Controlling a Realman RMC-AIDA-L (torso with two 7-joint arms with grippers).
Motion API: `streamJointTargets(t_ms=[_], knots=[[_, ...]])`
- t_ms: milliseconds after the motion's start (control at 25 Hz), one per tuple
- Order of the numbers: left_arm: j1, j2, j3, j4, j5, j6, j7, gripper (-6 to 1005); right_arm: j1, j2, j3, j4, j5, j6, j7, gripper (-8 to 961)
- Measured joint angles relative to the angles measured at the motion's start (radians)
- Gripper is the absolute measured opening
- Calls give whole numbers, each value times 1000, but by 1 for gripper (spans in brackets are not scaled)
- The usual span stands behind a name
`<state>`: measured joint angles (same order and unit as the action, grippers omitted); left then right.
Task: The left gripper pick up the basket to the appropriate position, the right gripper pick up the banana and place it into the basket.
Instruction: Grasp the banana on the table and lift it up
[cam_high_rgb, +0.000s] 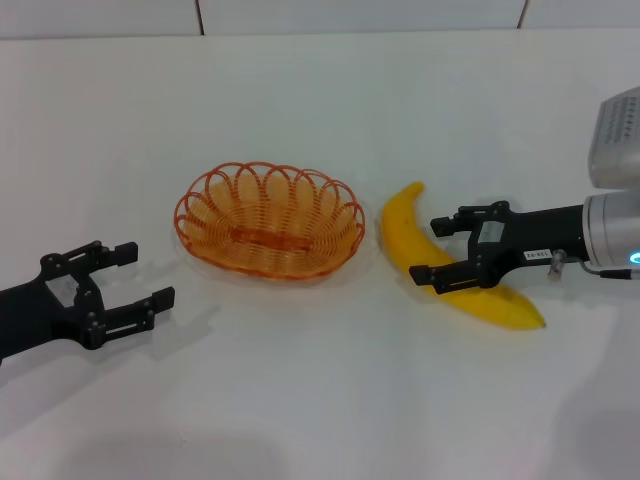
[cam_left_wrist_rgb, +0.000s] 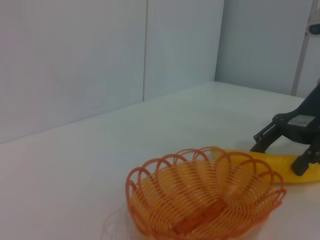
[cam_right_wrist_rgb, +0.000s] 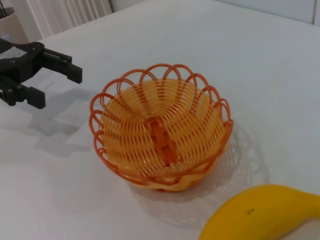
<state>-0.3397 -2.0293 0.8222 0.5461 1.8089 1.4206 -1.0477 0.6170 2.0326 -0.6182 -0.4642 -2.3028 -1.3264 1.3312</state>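
Note:
The orange wire basket (cam_high_rgb: 270, 220) stands empty in the middle of the white table; it also shows in the left wrist view (cam_left_wrist_rgb: 205, 200) and the right wrist view (cam_right_wrist_rgb: 160, 130). The yellow banana (cam_high_rgb: 400, 232) lies just right of it, apart from its rim, and shows in the wrist views (cam_left_wrist_rgb: 270, 161) (cam_right_wrist_rgb: 265, 212). My right gripper (cam_high_rgb: 428, 249) is open, one finger on each side of the banana's middle; it shows in the left wrist view (cam_left_wrist_rgb: 278, 157). My left gripper (cam_high_rgb: 143, 274) is open and empty, left of the basket with a gap between them; it shows in the right wrist view (cam_right_wrist_rgb: 56, 86).
The white table (cam_high_rgb: 320, 400) stretches bare in front of the basket and behind it. A pale panelled wall (cam_high_rgb: 360, 12) runs along the far edge.

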Motion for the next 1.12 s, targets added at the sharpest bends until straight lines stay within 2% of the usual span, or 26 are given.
streamJointTargets(t_ms=[480, 880, 1120], knots=[[1, 0, 0, 0, 3, 13, 0, 802, -4, -3, 10, -5, 6, 53, 17, 738], [3, 1, 0, 0, 2, 20, 0, 801, -1, -2, 10, -5, 7, 14, 24, 721], [3, 1, 0, 0, 4, 20, 0, 801, 2, -2, 11, -10, 10, -17, 24, 547]])
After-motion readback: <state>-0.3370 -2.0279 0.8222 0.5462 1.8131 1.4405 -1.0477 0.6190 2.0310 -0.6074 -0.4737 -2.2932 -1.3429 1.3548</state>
